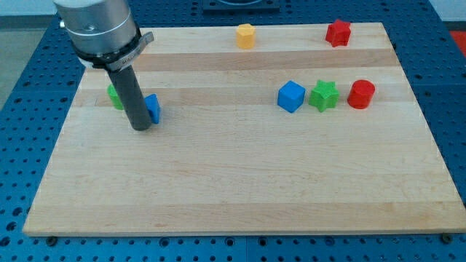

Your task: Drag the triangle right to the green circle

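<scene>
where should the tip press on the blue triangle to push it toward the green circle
Judging by the layout, press the blue triangle's face on the view's right, coming from that side. The green circle lies at its left, half hidden behind the rod. My tip now sits against the triangle's left, the wrong side.

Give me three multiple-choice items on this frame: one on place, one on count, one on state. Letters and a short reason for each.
1. Where is my tip?
A. view's left, against the blue triangle
B. beside the red star
C. at the view's bottom edge

2. How many red blocks are on the board?
A. one
B. two
C. three

3. The blue triangle and green circle are:
A. stacked
B. on either side of the rod
C. off the board

Answers:
1. A, the rod ends just left of the triangle.
2. B, red star and red cylinder.
3. B, green shows left of the rod, blue right.
</scene>
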Tool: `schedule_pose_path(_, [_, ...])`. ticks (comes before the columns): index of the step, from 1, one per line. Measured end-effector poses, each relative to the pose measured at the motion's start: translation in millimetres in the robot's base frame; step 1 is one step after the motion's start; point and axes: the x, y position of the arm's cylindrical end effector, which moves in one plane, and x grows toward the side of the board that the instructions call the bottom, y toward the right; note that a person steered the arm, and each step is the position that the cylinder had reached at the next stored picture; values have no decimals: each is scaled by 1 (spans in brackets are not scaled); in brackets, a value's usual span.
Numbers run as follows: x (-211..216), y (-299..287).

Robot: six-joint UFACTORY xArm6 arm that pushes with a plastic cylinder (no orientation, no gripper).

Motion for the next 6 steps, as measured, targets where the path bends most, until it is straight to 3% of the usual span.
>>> schedule_pose_path(2, [-21,0])
schedule_pose_path(6, [-18,39])
